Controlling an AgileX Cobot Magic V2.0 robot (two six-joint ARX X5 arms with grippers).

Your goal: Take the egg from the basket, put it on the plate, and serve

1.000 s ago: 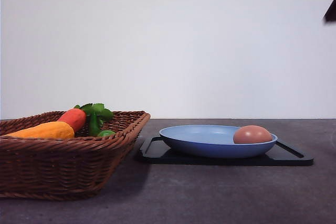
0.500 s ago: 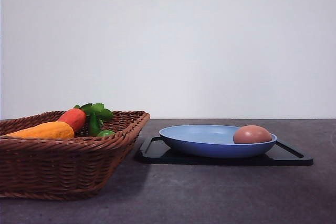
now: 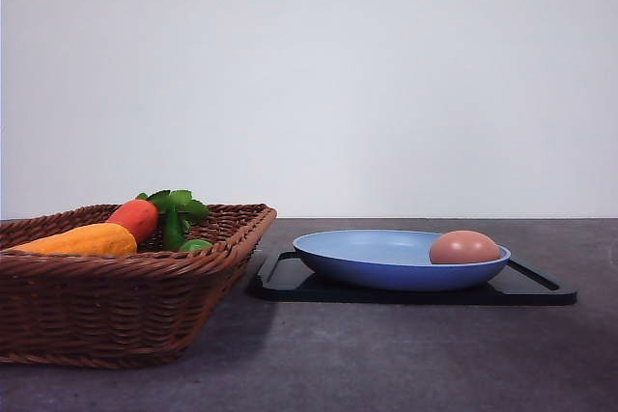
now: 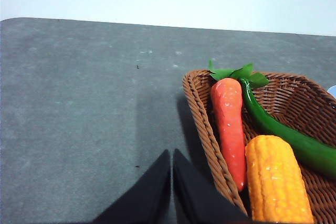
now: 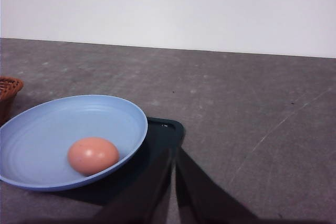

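Observation:
The brownish-pink egg (image 3: 464,247) lies in the light-blue plate (image 3: 377,256), against its right rim; the right wrist view shows the egg (image 5: 93,155) resting inside the plate (image 5: 58,124). The plate sits on a black tray (image 3: 290,280). The brown wicker basket (image 3: 116,301) stands at the left. My right gripper (image 5: 174,156) is shut with nothing in it, short of the tray and out of the front view. My left gripper (image 4: 171,156) is shut and empty, just outside the basket's (image 4: 202,114) woven wall.
The basket holds an orange-red carrot toy (image 4: 230,124), a yellow corn cob (image 4: 275,179) and a long green pepper (image 4: 283,135). The dark grey table (image 3: 406,354) stretches in front of the tray, and a white wall stands behind.
A dark part of an arm at the front view's upper right corner one second ago has left the picture. Egg, plate and basket have not moved.

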